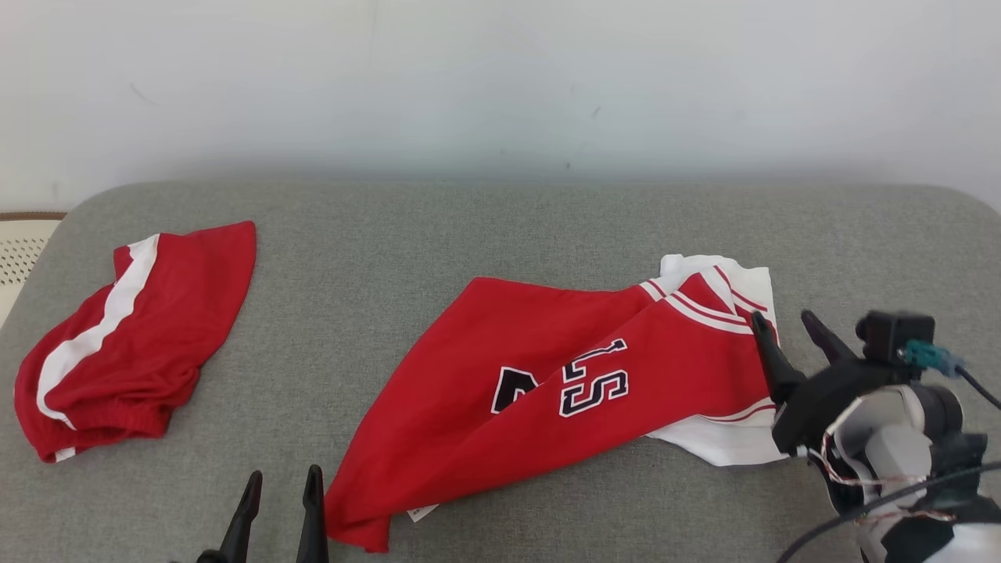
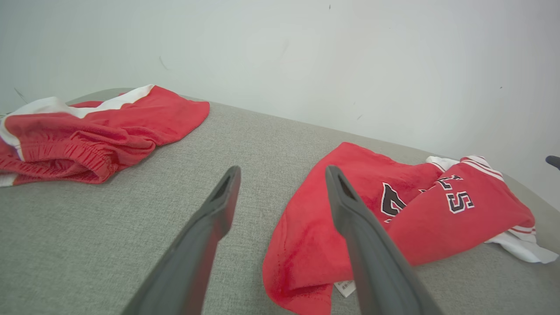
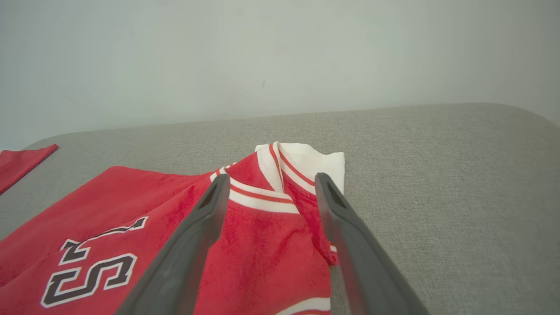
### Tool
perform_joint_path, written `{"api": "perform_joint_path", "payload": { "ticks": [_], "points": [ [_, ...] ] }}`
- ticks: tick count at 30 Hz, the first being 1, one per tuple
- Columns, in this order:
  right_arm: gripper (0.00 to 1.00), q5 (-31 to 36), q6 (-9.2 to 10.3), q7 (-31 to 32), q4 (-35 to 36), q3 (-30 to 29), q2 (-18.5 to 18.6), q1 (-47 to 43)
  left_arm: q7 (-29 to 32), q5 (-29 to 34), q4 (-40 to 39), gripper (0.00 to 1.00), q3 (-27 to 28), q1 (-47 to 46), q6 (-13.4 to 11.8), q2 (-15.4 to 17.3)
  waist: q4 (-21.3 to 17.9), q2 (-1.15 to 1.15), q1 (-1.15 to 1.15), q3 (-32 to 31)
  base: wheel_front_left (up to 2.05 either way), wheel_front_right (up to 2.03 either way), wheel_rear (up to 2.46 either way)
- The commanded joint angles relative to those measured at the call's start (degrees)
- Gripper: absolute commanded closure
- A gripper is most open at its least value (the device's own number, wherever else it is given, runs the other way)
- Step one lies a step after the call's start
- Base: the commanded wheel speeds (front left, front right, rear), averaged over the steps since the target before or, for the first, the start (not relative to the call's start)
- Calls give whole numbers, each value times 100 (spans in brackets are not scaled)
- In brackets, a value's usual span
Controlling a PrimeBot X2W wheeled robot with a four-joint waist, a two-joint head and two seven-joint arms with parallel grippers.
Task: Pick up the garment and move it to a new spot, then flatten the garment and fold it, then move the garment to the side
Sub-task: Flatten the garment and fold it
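Jersey (image 1: 547, 375), red with white trim and a dark number, lies crumpled on the grey cushion (image 1: 500, 227). Reading the cushion from the robot's head as a clock face, it runs as a slanted band from its hem corner near 7 o'clock up to the white collar and armholes near 3 o'clock. It is doubled over itself along that slant, so the number is broken by a fold. A small white label (image 1: 422, 512) pokes out under the lower edge.

The right gripper (image 1: 782, 316) sits at about 4 o'clock with its claw spread wide and nothing in it. One finger is at the edge of the shoulder trim and the other is over bare cushion. The left gripper (image 1: 284, 471) is between 7 and 8 o'clock, also wide and empty, just beside the hem corner but apart from it.

My worry is the layers. A pinch at the shoulder could take both thicknesses at once, and then the jersey would lift as a bundle and not open flat. A shallow bite on the trim could slip off the smooth fabric. If only one arm pulls, the band may twist tighter. A pair of red shorts (image 1: 133, 344) lies well apart at 9 o'clock, and being the same colour it could draw the left arm the wrong way.
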State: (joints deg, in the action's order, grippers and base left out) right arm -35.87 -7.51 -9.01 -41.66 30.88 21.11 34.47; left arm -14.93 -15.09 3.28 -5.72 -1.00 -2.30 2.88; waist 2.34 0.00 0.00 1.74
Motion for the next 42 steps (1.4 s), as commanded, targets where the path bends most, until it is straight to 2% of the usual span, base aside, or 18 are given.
{"api": "perform_joint_path", "payload": {
  "ticks": [1,3,6,8,14,15,16,17,18,19,27,30,42],
  "points": [
    [0,36,4,23,67,-94,65,-289,-26,-18,-62,0,6,129,-46,3,6,0,0,-8,0,0,0],
    [0,36,4,23,67,-94,65,-289,-26,-18,-62,0,6,129,-46,3,6,0,0,-8,0,0,0],
    [0,97,4,119,113,-379,76,-838,-26,1,-134,0,34,142,-75,2,13,0,0,20,0,0,0],
    [0,186,4,234,23,-689,-134,-1314,-26,40,-184,0,71,127,-74,3,25,0,0,81,0,0,0],
    [0,352,4,339,-157,-888,-348,-1437,-26,74,-174,0,113,76,-32,2,47,0,0,153,0,0,0],
    [9,375,4,346,-182,-909,-376,-1438,-26,80,-165,0,122,66,-19,2,51,0,0,160,0,0,0],
    [24,385,4,357,-203,-928,-417,-1437,-26,92,-155,0,140,58,1,3,56,0,0,168,0,0,0],
    [50,408,4,364,-218,-941,-452,-1435,-25,96,-144,0,153,45,15,2,61,0,0,174,0,0,0],
    [82,433,4,374,-232,-963,-505,-1431,-26,110,-127,0,175,25,31,3,70,0,0,183,0,0,0],
    [100,453,4,373,-236,-976,-524,-1430,-26,115,-117,0,186,17,46,2,74,0,0,184,0,0,0],
    [100,428,4,229,53,-1064,-518,-1525,-26,100,-93,0,150,82,-14,3,59,0,0,90,0,0,0],
    [100,274,4,304,485,-1120,-447,-1752,-26,63,-68,0,111,164,-29,2,21,0,0,-30,0,0,0],
    [100,-361,4,1487,3053,-1726,-172,-3226,-26,-33,-129,0,44,347,-104,3,-199,0,0,-260,0,0,0]
  ]
}}
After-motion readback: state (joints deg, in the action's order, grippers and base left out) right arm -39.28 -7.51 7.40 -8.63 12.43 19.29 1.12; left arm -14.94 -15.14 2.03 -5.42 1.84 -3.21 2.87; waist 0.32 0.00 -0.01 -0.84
